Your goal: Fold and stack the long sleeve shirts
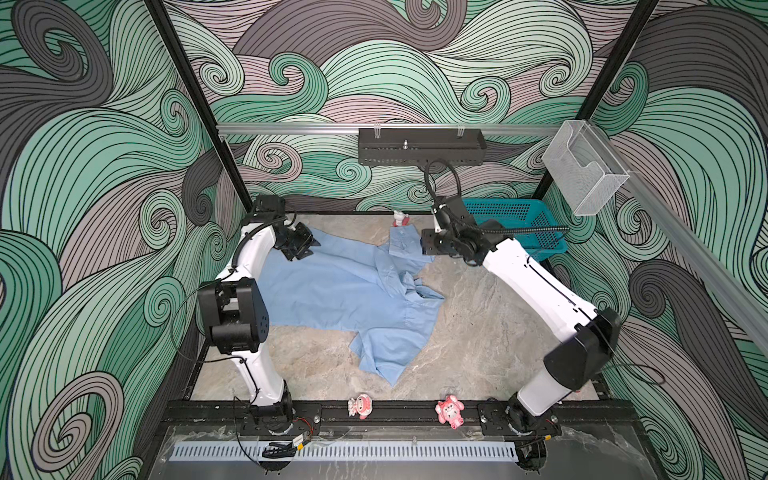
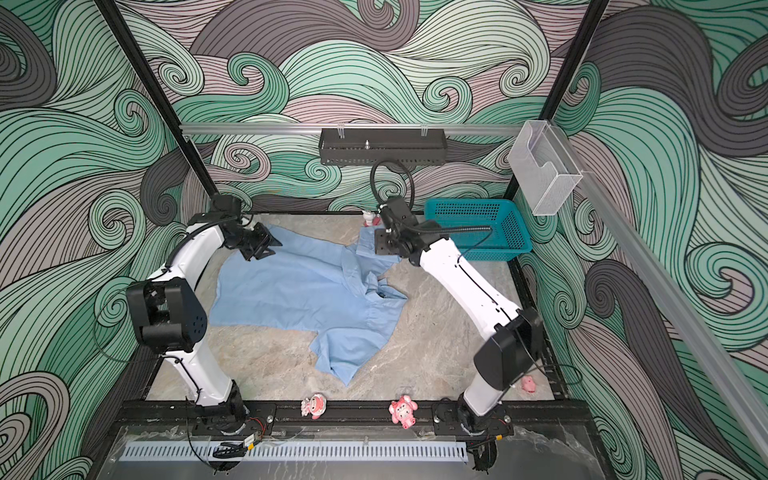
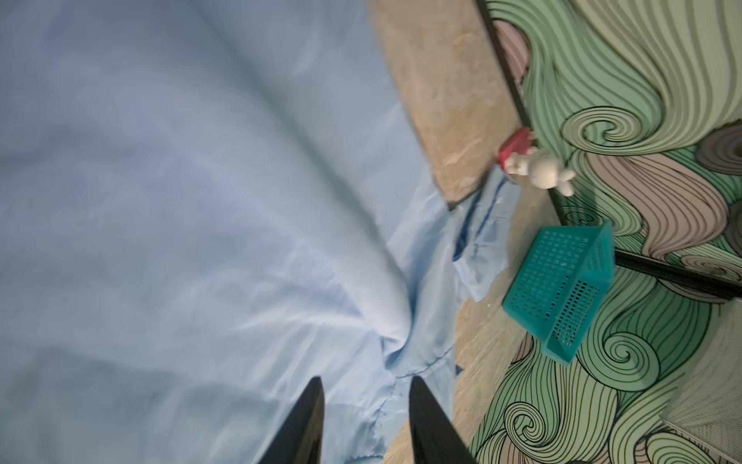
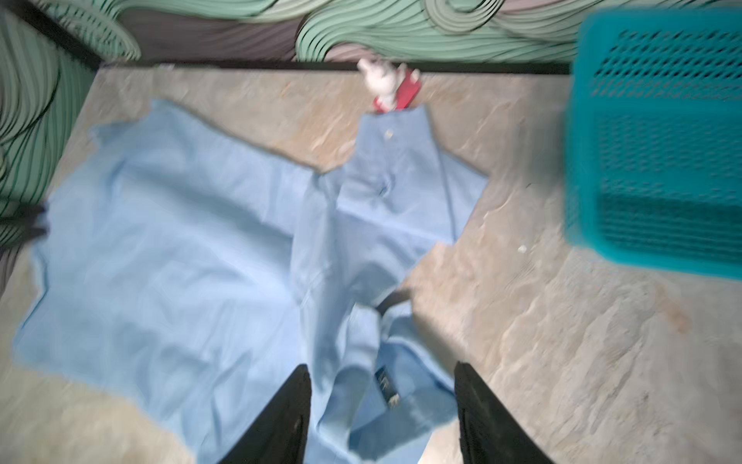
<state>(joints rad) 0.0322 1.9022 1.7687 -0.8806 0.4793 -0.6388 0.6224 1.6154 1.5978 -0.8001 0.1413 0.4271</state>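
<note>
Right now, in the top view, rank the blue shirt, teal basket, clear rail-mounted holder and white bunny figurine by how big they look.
1. blue shirt, clearly largest.
2-3. teal basket and clear holder: about alike; the holder hangs nearer the camera, so I won't rank them.
4. white bunny figurine, smallest.

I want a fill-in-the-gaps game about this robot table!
The shirt spread on the table is light ____.
The teal container with holes is a ____.
The little bunny toy at the back is white and ____.
Missing words: blue, basket, red.
</note>
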